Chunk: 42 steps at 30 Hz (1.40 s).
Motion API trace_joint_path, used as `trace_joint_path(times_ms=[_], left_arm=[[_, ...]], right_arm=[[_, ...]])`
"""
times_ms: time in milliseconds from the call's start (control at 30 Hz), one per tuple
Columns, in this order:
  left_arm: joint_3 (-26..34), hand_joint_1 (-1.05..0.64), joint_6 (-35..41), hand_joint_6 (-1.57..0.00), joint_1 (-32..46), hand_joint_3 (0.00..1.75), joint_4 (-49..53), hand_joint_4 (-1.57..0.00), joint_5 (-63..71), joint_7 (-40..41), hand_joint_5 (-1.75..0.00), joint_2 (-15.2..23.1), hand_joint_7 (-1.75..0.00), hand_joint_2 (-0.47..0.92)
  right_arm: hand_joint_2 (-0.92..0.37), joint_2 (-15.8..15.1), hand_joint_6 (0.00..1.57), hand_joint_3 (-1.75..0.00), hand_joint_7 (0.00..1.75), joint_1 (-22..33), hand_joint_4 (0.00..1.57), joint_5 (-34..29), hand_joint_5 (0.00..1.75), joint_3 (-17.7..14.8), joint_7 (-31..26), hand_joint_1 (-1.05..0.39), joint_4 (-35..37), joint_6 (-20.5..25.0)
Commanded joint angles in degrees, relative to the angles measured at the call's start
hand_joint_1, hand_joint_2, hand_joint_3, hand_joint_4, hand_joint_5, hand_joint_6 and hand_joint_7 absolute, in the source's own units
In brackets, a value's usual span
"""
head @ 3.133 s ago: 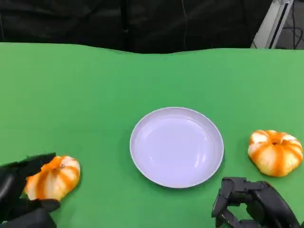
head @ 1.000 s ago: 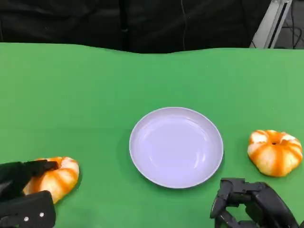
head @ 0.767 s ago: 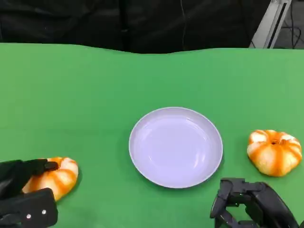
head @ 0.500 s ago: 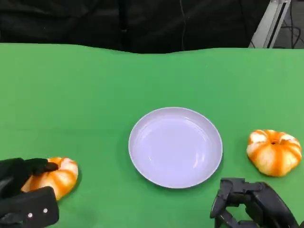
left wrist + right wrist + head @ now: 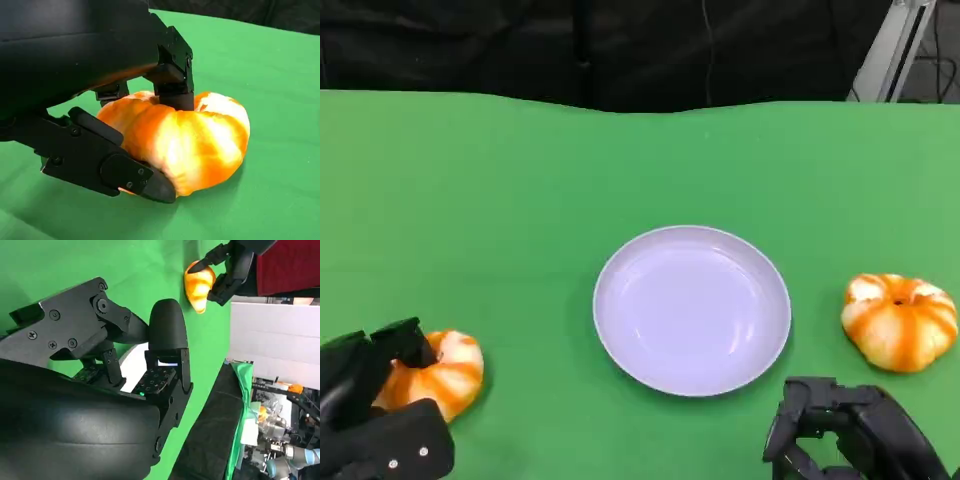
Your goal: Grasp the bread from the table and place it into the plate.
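An orange-and-white striped bread (image 5: 448, 372) lies on the green table at the lower left. My left hand (image 5: 365, 405) grips it: in the left wrist view one finger (image 5: 175, 87) presses on top of the bread (image 5: 200, 140) and the thumb lies low against its side. The white plate (image 5: 692, 233) stands empty in the middle of the table. A second bread (image 5: 900, 320) of the same kind rests to the right of the plate. My right hand (image 5: 850, 435) sits low at the front right, fingers curled in, holding nothing.
The green table (image 5: 520, 200) ends at a dark backdrop at the far edge. A metal frame (image 5: 895, 45) stands at the back right. The right wrist view shows my right hand (image 5: 100, 390) up close and, far off, the left hand's bread (image 5: 197, 285).
The left hand's fingers have shifted over the left bread and closed tighter around it. The bread stays at about the same spot. The right hand, plate and right bread are unmoved.
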Motion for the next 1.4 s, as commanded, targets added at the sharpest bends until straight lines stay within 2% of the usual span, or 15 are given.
trace_joint_path(times_ms=[33, 467, 800, 900, 1067, 1233, 1400], left_arm=[[0.04, -0.09, -0.47, -0.48, 0.43, 0.0, 1.75, -0.56, -0.36, 0.84, -1.75, -0.13, -1.74, 0.82], [2.53, -0.11, -4.06, -0.49, 2.5, 0.01, -4.76, -0.54, -0.09, 4.99, -1.75, 1.16, -1.66, 0.82], [4.13, -0.1, -5.09, -0.53, 3.71, 0.0, -10.72, -0.54, -0.57, 3.43, -1.75, 1.91, -1.6, 0.83], [4.19, -0.1, -3.2, -0.53, 4.89, 0.0, -18.77, -0.54, 0.64, 2.71, -1.75, 0.67, -1.59, 0.82], [4.08, -0.11, 0.7, -0.55, 5.29, 0.01, -25.7, -0.53, 0.58, -0.19, -1.75, -1.33, -1.57, 0.84], [3.93, -0.09, 3.73, -0.58, 5.24, 0.0, -29.08, -0.55, 1.55, -1.86, -1.69, -3.04, -1.48, 0.81], [3.78, -0.07, 3.48, -0.62, 4.83, 0.0, -30.47, -0.56, 1.83, -2.01, -1.66, -4.29, -1.41, 0.81]], right_arm=[[-0.61, -0.38, 0.86, -0.98, 1.21, 0.29, 0.85, 0.39, 1.46, -0.2, -0.25, -0.09, -0.47, -0.25], [-0.59, -0.58, 0.85, -1.0, 1.21, -0.36, 0.85, 0.12, 1.46, -0.42, -0.34, -0.09, 0.9, -0.73], [-0.61, -0.09, 0.85, -0.98, 1.2, -1.77, 0.85, 0.05, 1.44, -0.4, -0.45, -0.1, 2.79, -1.77], [-0.63, -0.57, 0.85, -0.95, 1.21, -1.99, 0.85, 0.16, 1.46, -0.44, 0.11, -0.11, 3.73, -1.91], [-0.63, -0.83, 0.86, -0.93, 1.21, -2.29, 0.85, 1.31, 1.47, -0.9, 1.14, -0.11, 4.21, -1.89], [-0.63, -1.02, 0.86, -0.94, 1.2, -1.89, 0.85, 1.04, 1.47, -1.11, 0.99, -0.1, 3.66, -1.33], [-0.63, -0.95, 0.86, -0.95, 1.2, -1.95, 0.86, 1.03, 1.47, -1.06, 1.02, -0.1, 3.36, -1.43]])
